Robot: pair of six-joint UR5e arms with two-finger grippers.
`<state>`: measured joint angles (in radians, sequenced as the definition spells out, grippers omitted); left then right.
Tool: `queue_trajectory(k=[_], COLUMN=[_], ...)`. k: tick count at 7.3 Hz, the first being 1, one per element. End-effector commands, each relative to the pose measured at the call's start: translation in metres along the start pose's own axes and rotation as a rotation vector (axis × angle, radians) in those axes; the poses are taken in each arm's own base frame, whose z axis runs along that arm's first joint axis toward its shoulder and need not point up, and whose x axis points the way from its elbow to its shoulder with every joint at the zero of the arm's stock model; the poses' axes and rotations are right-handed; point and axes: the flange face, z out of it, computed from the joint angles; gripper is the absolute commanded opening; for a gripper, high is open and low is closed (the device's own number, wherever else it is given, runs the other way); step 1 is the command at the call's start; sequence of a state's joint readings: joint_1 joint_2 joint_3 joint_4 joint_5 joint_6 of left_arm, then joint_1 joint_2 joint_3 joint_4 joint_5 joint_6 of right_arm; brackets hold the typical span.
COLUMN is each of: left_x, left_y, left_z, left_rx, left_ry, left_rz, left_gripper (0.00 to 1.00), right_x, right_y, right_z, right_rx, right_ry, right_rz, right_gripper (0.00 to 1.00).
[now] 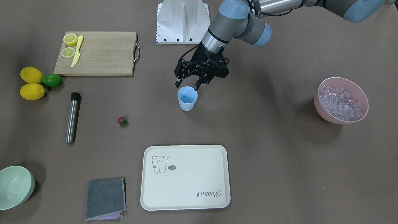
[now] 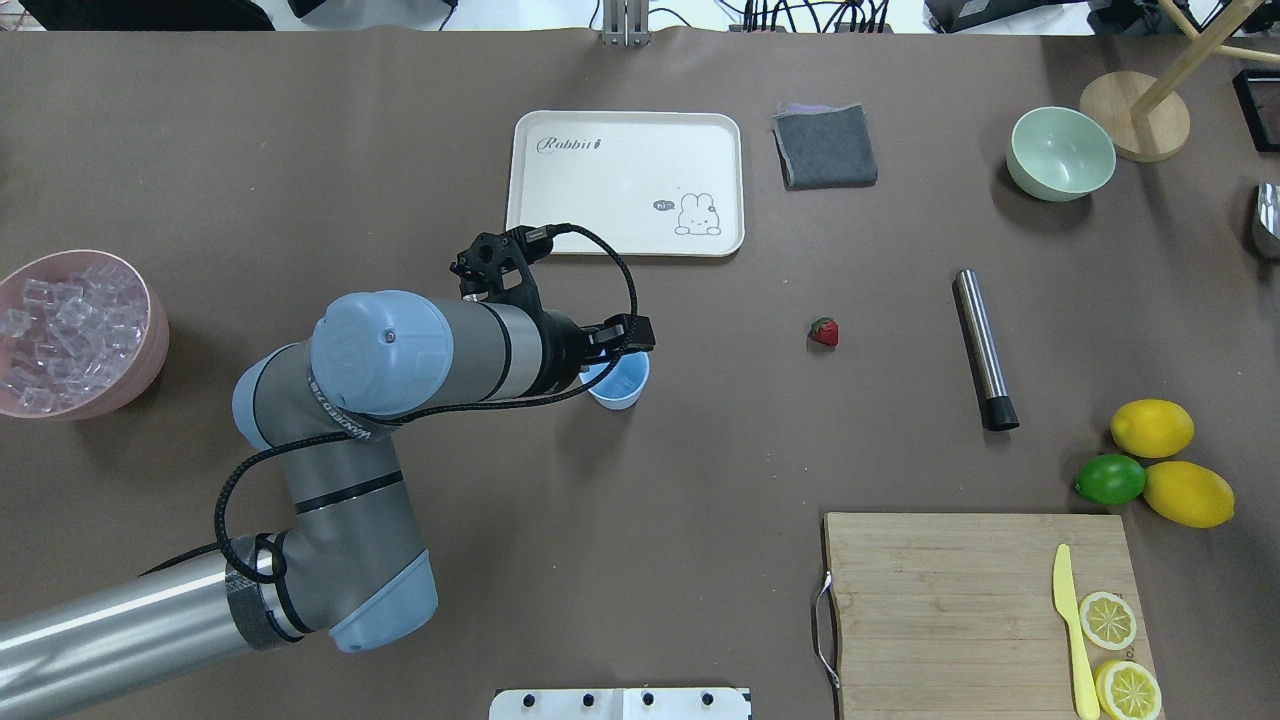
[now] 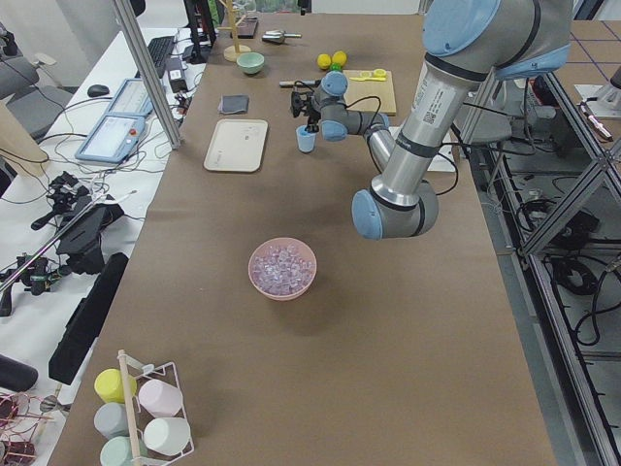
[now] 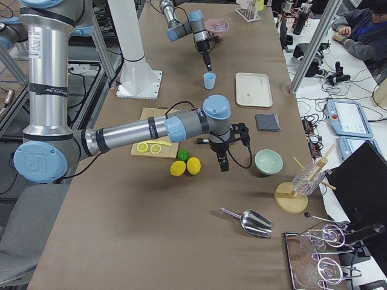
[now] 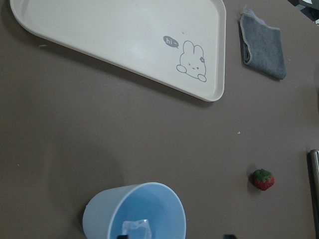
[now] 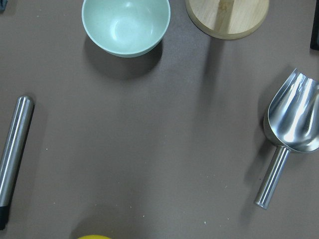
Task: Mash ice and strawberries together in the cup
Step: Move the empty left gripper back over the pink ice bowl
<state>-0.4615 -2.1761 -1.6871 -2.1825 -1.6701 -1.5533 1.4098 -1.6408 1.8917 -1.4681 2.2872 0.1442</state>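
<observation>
The light-blue cup (image 1: 187, 99) stands upright mid-table, and the left wrist view shows one clear ice cube (image 5: 135, 229) at its bottom. My left gripper (image 1: 187, 85) hangs just above the cup's rim, open, with nothing between its fingers. More ice (image 1: 341, 102) fills the pink bowl (image 1: 320, 107) far to my left. The strawberry (image 1: 122, 121) lies alone on the table between the cup and a steel rod. My right gripper (image 4: 222, 162) shows best in the exterior right view, pointing down near the lemons; I cannot tell whether it is open or shut.
A steel rod (image 1: 72, 117) lies beyond the strawberry. A cream tray (image 1: 185, 177), a grey cloth (image 1: 105, 197) and a pale-green bowl (image 1: 14, 186) sit along the far side. A cutting board (image 1: 102, 56) with lemon halves and a yellow knife, two lemons, a lime and a metal scoop (image 6: 294, 124) are on my right.
</observation>
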Motion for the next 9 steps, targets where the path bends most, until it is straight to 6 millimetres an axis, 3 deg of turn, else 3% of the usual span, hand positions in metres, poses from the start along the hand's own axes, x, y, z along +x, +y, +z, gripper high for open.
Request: queue_trajectory(k=[1,2,3,5,6,8,9], left_x=[-0.007,-0.024,-0.042,-0.074,-0.117,-0.228,-0.274], left_y=[-0.005,-0.007,-0.014,-0.071,-0.090,-0.123,-0.148], left_z=[-0.002,-0.007,-0.030,-0.089,-0.111,-0.170,-0.207], left_rx=[0.006,0.009,-0.024,-0.102,-0.137,-0.186,-0.216], left_ry=[-0.008,-0.032,-0.080,-0.241,-0.314,-0.427,-0.449], left_rz=[0.004,0.005,0.049,0.169,0.266,0.456,0.497], left_gripper=[0.97,0.97,0.97,0.98,0.99,0.99,0.99], right_x=[0.000,0.000,0.001,0.001,0.001,0.001,0.001], right_y=[0.000,0.000,0.001,0.001,0.001,0.001,0.002], right_z=[0.000,0.000,0.001,0.001,0.001,0.001,0.001], right_rx=[-0.001,-0.001,-0.002,-0.002,-0.003,-0.003,-0.004], right_ry=[0.000,0.000,0.000,-0.001,-0.001,-0.001,-0.001], right_rz=[0.000,0.000,0.001,0.001,0.002,0.003,0.004], right_gripper=[1.00,1.00,1.00,1.00,1.00,1.00,1.00])
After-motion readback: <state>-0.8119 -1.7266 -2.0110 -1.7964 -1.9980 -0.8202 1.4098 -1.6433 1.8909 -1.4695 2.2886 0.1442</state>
